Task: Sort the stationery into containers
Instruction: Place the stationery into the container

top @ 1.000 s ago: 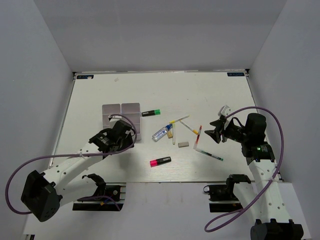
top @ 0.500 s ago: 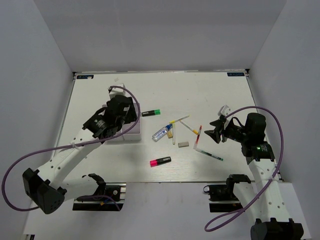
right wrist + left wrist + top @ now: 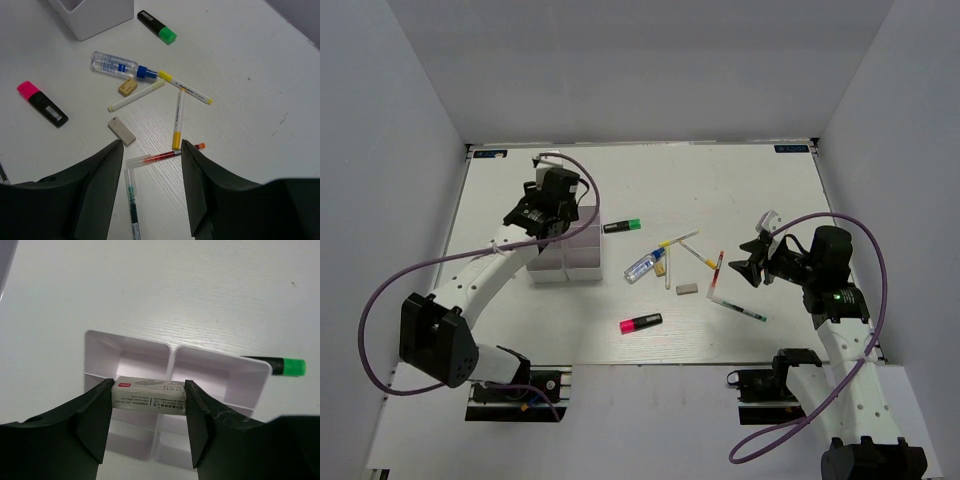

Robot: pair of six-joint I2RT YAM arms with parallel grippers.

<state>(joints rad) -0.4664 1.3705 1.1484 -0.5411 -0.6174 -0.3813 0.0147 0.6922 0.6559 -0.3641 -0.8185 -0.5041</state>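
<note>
My left gripper (image 3: 149, 390) is shut on a small pale labelled block (image 3: 149, 399), held end to end between both fingers. It hangs over the white divided tray (image 3: 215, 371), above the wall between two compartments. From above, the left gripper (image 3: 555, 205) is at the tray's (image 3: 582, 262) far edge. My right gripper (image 3: 151, 145) is open with nothing in it, hovering over a red pen (image 3: 165, 156) and a green pen (image 3: 131, 200). Loose on the table lie a pale eraser (image 3: 121, 131), a blue-capped tube (image 3: 117, 65), a pink-capped highlighter (image 3: 42, 103) and a green-capped highlighter (image 3: 157, 26).
White pens with yellow ends (image 3: 177, 120) (image 3: 185, 90) (image 3: 135, 96) and a small tan eraser (image 3: 128, 86) crowd the tube. White walls enclose the table (image 3: 760, 190) on the left, far and right sides. The left arm's purple cable (image 3: 390, 290) loops over the table's left edge.
The left arm has swung from the tray's near side up to its far edge, carrying the block. The right arm has stayed still.
</note>
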